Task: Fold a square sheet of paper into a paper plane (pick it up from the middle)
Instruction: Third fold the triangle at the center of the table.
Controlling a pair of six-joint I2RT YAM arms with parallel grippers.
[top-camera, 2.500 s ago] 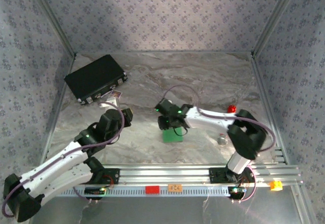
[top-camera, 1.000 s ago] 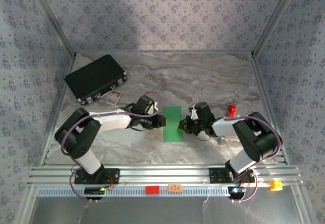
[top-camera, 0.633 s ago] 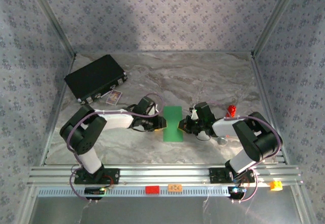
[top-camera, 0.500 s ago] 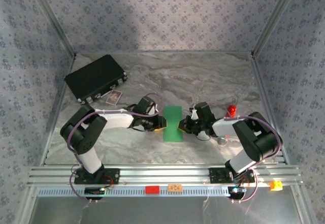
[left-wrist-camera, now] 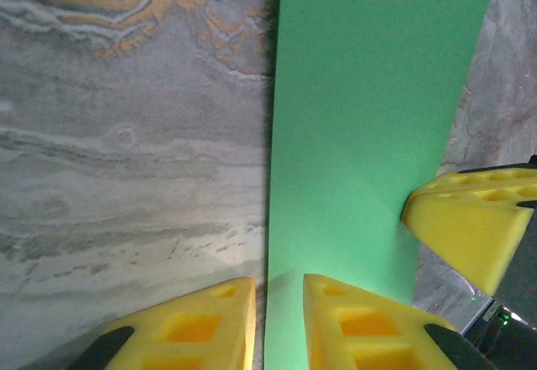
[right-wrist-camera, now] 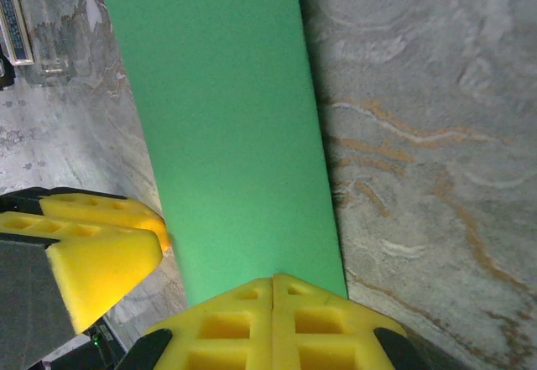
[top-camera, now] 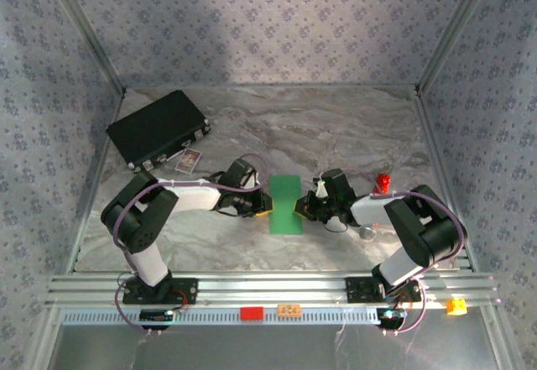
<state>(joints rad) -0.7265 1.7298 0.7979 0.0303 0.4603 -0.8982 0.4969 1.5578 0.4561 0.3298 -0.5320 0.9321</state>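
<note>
Tight in the middle: left pincer (top-camera: 263, 206) and right pincer (top-camera: 299, 209) crowding the green sheet (top-camera: 285, 192) from either side, with a narrow slit between the left pads (left-wrist-camera: 361, 320) and none between the right pads (right-wrist-camera: 226, 320). Open desk (top-camera: 336, 127) beyond the sheet, clear to the back wall (top-camera: 268, 26). Far-left corner taken by a black case (top-camera: 158, 129), small card (top-camera: 190, 161) just in front. Right side narrowed by a red cylinder (top-camera: 383, 180) and a small shiny piece (top-camera: 367, 231) beside the right arm. Bare strip between sheet and near rail (top-camera: 277, 286).
</note>
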